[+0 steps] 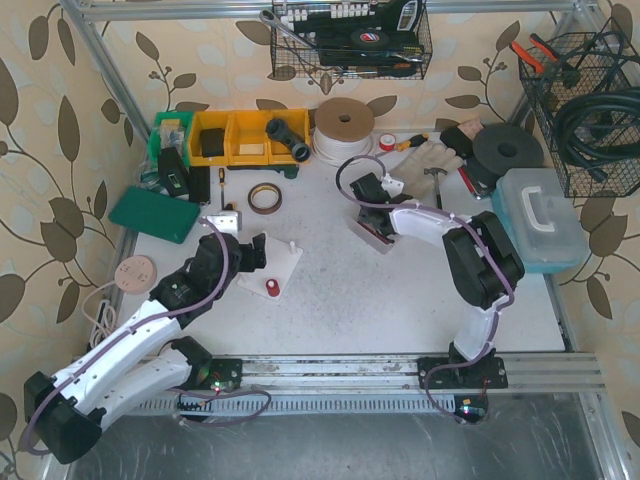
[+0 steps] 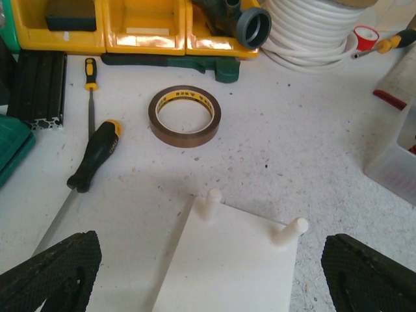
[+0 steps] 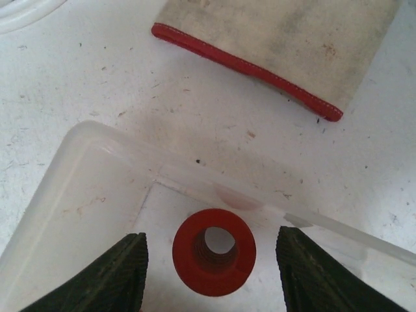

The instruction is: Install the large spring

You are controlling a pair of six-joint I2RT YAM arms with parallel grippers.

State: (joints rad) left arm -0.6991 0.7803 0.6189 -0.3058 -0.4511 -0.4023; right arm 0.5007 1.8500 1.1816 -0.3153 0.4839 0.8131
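A red spring [image 3: 214, 251] stands upright inside a clear plastic box [image 3: 84, 175], seen from above in the right wrist view. My right gripper [image 3: 211, 273] is open, with one finger on each side of the spring and not touching it. In the top view this gripper [image 1: 372, 220] hangs over the clear box [image 1: 378, 238]. A white peg board [image 2: 227, 266] with two bare upright pegs [image 2: 290, 231] lies under my open, empty left gripper [image 2: 211, 283]. In the top view the board [image 1: 275, 262] carries another red spring [image 1: 272, 289] at its near corner, beside the left gripper [image 1: 248, 252].
A brown tape roll [image 2: 184, 116] and a black-and-yellow screwdriver [image 2: 94, 155] lie beyond the board. Yellow bins [image 1: 240, 135] and a white hose coil [image 1: 345, 125] line the back. A work glove [image 3: 286, 32] lies just past the clear box. A blue-and-white case [image 1: 540, 215] stands at the right.
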